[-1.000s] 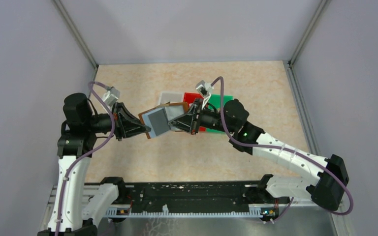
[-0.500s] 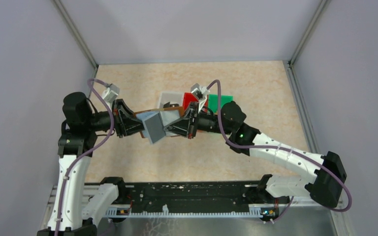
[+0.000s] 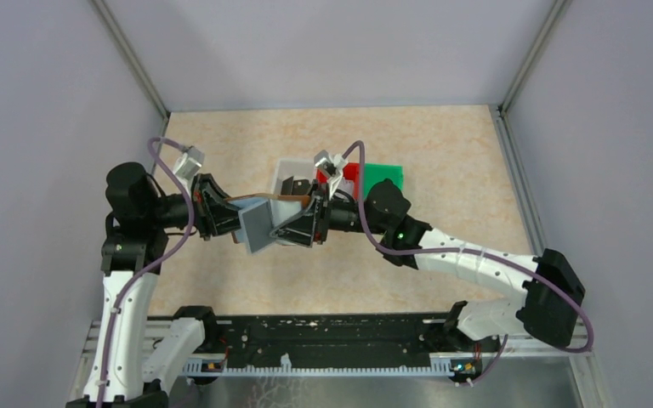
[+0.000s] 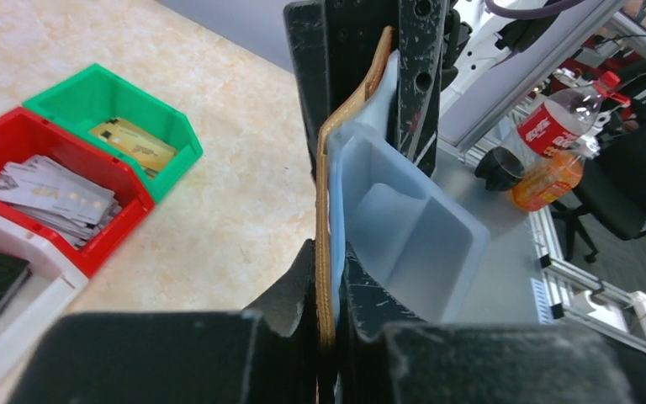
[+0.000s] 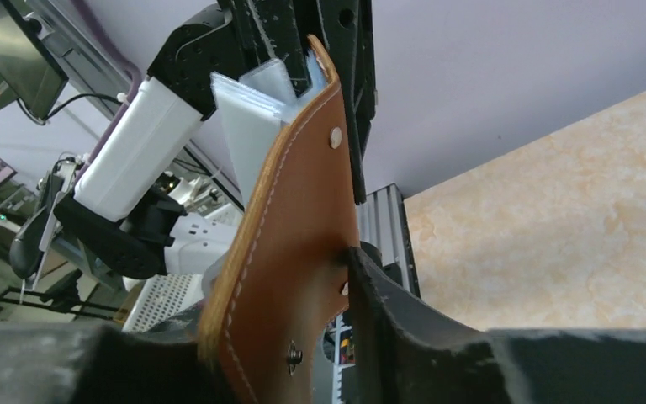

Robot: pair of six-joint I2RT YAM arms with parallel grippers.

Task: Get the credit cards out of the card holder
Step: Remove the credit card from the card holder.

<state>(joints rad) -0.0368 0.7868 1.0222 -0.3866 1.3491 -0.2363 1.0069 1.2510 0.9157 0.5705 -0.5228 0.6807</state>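
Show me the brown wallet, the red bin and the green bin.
card holder (image 5: 290,244): right wrist view, on its brown leather outer face.
red bin (image 4: 126,223): left wrist view, on its outer side wall.
green bin (image 4: 181,164): left wrist view, on its outer side wall.

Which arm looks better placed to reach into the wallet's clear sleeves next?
Probably the right. The left gripper pinches the edge of the card holder, steadying it in mid-air. The right gripper sits at its other side, beside the sleeves, though whether it is gripping is unclear.
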